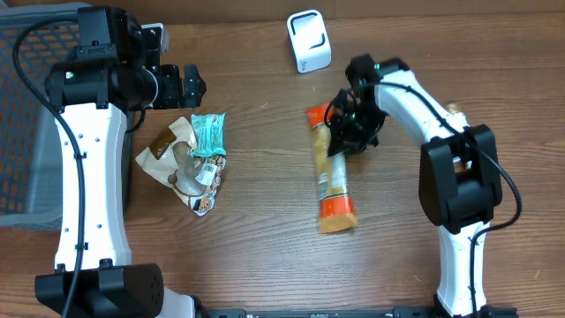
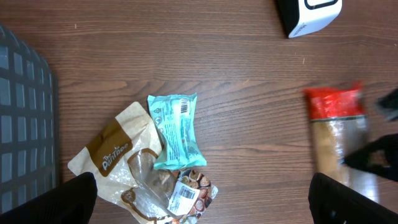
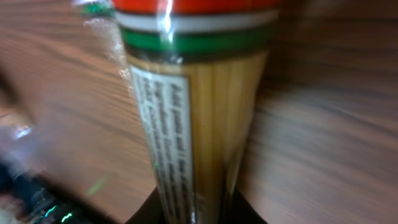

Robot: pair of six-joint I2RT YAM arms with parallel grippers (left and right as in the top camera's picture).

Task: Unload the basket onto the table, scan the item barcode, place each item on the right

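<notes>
The right gripper (image 1: 342, 132) is pinching the spaghetti packet (image 1: 334, 190) near its far end. The packet is lying far-to-near, pointing toward the barcode scanner (image 1: 309, 41).

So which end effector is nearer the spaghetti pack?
Right. The right end effector is closed on the spaghetti pack; the left end effector is far off, by the snack packets.

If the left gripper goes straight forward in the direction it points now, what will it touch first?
Most likely the snack packets: from the wrist they lie between the open fingers of the left gripper, the labelled packet nearest. Depth is unclear, so it may reach the table first.
</notes>
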